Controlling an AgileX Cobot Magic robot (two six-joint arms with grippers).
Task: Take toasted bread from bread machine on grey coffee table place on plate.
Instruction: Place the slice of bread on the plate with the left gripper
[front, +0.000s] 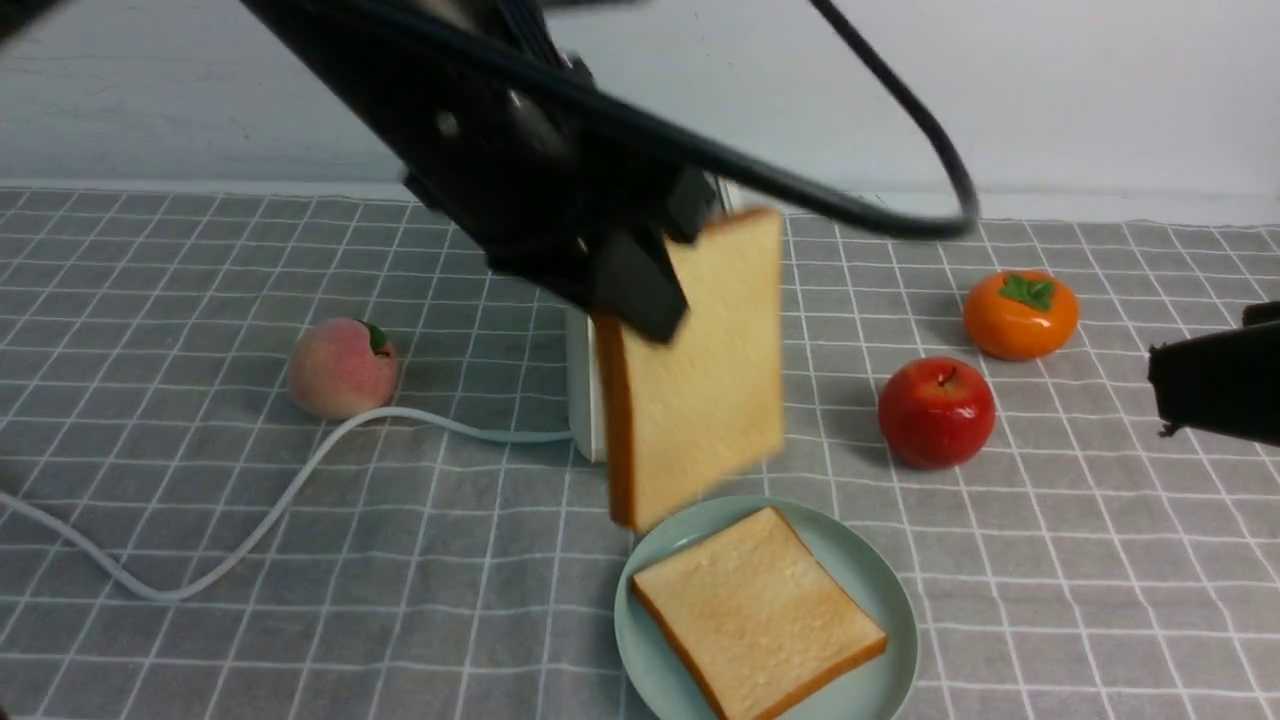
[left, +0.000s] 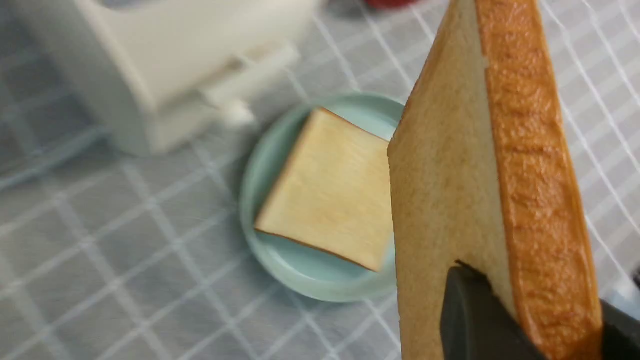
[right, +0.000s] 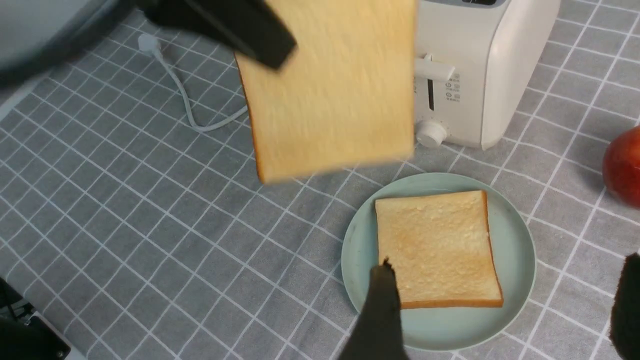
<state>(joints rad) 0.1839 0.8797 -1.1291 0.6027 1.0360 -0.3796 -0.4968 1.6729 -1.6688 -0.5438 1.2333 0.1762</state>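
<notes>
The left gripper (front: 640, 285) was closed on one toast (front: 700, 380), held upright by its faces, probably for lowering beside or onto its mate. Below it, the other toast (front: 760, 612) lay flat on the plate (front: 905, 640); the toaster (front: 583, 385) stood behind. The right gripper (right: 505, 305) was wide open and empty.

You have smooth, matt white plastic on the toaster (right: 465, 65), upper right of the right wrist view; grid-lined matt cloth (right: 165, 240), left; glossy apple (right: 625, 165), right edge.

Toaster's (front: 582, 400) mostly hidden behind the left arm (front: 480, 130) and blurry raised toast (front: 710, 380) up front, tbh.
</notes>
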